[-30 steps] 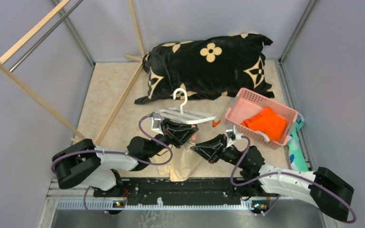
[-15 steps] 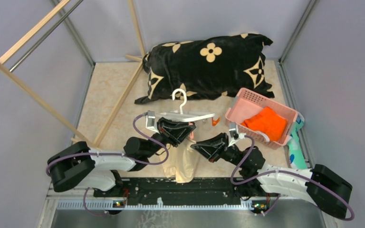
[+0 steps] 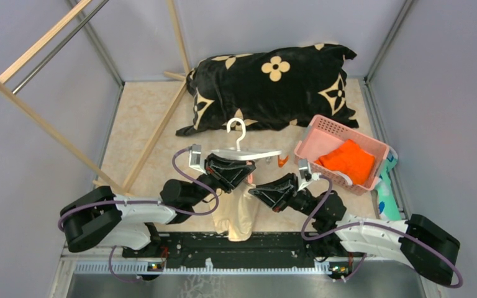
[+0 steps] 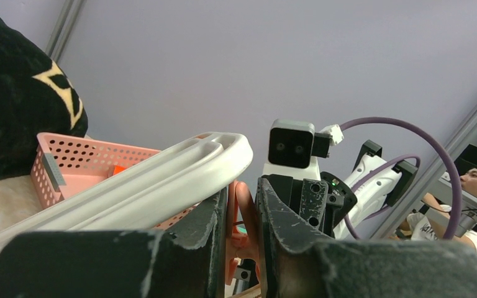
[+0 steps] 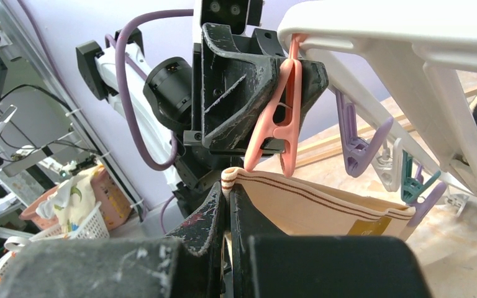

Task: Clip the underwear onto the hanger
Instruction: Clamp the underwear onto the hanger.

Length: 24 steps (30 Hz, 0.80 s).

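The white hanger (image 3: 248,153) hangs level over the table front, its rail (image 4: 161,180) close above my left gripper. My left gripper (image 3: 247,176) (image 4: 242,197) is shut on a pink-orange clip (image 4: 244,214) (image 5: 279,118), squeezing it so that its lower tips stand spread. The cream underwear (image 3: 239,214) (image 5: 323,208) hangs from my right gripper (image 3: 253,192) (image 5: 228,194), which is shut on the striped waistband's end. The clip's spread tips sit right at the waistband's top edge; whether they touch it I cannot tell.
A pink basket (image 3: 323,125) (image 4: 68,158) with an orange cloth (image 3: 348,160) stands at the right. A black flowered pillow (image 3: 273,87) lies behind. A wooden rack (image 3: 49,37) leans at the left. Purple clips (image 5: 357,149) and teal clips (image 5: 413,181) dangle from the hanger.
The left arm and the hanger have shifted slightly left. The right gripper has lifted the underwear slightly, under the squeezed clip. Both grips are unchanged.
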{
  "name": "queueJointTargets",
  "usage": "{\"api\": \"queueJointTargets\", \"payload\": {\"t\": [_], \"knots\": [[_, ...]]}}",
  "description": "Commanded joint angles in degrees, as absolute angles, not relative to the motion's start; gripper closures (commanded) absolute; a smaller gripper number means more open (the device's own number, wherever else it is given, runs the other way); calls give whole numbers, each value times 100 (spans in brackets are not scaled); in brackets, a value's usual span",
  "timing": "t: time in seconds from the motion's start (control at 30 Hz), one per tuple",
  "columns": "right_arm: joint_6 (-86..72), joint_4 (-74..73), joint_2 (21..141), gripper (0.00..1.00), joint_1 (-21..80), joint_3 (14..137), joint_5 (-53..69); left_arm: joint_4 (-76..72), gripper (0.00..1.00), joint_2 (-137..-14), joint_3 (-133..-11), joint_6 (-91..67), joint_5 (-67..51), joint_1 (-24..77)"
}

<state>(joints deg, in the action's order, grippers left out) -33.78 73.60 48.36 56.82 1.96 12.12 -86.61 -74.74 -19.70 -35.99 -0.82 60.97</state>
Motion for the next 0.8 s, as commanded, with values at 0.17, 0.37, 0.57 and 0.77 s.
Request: {"api": "queueJointTargets", "payload": {"t": [0.17, 0.37, 0.57, 0.77], "knots": [[-3416, 7015, 4394, 100, 5678, 622, 1493, -10261, 100, -7303, -2318, -3673, -643, 6063], [-3211, 6441, 4031, 100, 5673, 894, 1507, -10257, 100, -7256, -2350, -3773, -736, 6064], [-3251, 6371, 4073, 100, 5669, 890, 1540, -10257, 100, -7186, -2375, -3783, -773, 6064], [-3391, 6385, 4048, 100, 5670, 714, 1510, -10257, 100, -7137, -2382, -3741, -744, 6062]]}}
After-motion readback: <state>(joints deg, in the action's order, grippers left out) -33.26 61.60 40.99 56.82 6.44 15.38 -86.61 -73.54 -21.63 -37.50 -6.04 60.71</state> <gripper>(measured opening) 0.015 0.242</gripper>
